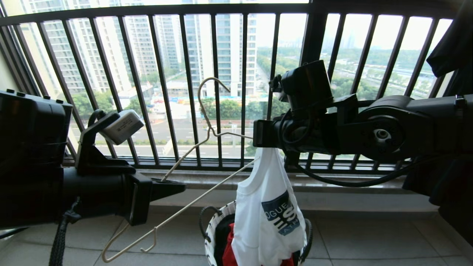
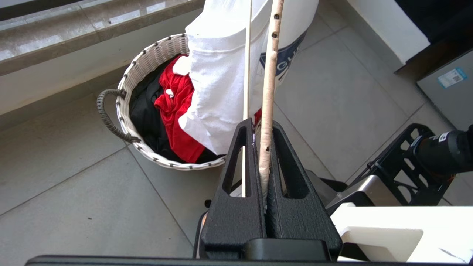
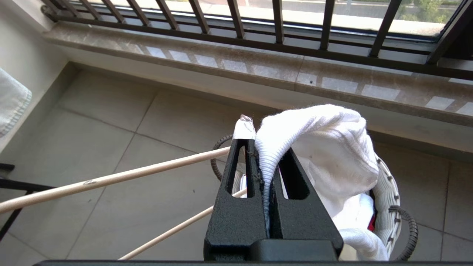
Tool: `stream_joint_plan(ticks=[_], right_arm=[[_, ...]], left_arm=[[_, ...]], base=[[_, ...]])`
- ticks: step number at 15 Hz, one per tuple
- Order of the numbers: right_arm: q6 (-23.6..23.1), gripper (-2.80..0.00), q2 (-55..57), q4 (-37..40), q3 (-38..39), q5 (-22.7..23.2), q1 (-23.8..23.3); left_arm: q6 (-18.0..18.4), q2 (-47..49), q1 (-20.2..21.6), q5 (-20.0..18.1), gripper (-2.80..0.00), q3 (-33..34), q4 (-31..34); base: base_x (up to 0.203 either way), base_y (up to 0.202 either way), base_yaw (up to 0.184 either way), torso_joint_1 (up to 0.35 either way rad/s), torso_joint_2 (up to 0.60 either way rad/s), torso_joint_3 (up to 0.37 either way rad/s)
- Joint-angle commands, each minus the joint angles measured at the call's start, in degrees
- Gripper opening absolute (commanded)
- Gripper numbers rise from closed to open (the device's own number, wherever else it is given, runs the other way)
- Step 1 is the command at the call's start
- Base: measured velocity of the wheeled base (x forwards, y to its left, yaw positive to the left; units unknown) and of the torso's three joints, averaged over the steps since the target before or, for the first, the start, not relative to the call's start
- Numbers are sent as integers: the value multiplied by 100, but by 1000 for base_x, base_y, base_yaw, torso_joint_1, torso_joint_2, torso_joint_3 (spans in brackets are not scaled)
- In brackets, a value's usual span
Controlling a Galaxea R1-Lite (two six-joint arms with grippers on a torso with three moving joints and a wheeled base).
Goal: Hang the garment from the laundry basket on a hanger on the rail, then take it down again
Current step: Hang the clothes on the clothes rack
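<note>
The cream-white wire hanger [image 1: 192,202] slants across the middle of the head view, hook up against the window. My left gripper [image 1: 181,187] is shut on one of its arms, and the left wrist view shows the wire [image 2: 268,92] pinched between the fingers [image 2: 258,125]. My right gripper [image 1: 257,133] is shut on the ribbed collar of the white garment [image 1: 266,218], which hangs down with its blue emblem showing. Its hem reaches into the laundry basket [image 1: 210,231] on the floor. The hanger's far end sits beside the right gripper [image 3: 264,146] and the collar [image 3: 325,140]. The rail is out of view.
The black barred window railing [image 1: 188,74] and a stone sill [image 1: 207,177] run just behind. Red and black clothes [image 2: 173,103] lie in the basket [image 2: 147,59]. A black garment [image 1: 454,40] hangs at the upper right. Parts of my base [image 2: 406,166] show below the left gripper.
</note>
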Motion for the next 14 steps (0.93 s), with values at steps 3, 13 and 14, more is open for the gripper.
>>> stream_joint_plan(ticks=[3, 13, 14], right_arm=[[-538, -280, -138, 37, -367, 10, 163], [-2069, -280, -568, 1068, -1276, -397, 655], [-2288, -280, -570, 1129, -1359, -561, 765]], left_arm=[[-195, -20, -10, -4, -280, 98, -265], [-565, -244, -128, -124, -280, 226, -680], [-708, -242, -163, -132, -280, 309, -968]], base=[[0, 0, 0, 0, 0, 0], [0, 0, 0, 0, 0, 0], [0, 0, 0, 0, 0, 0]])
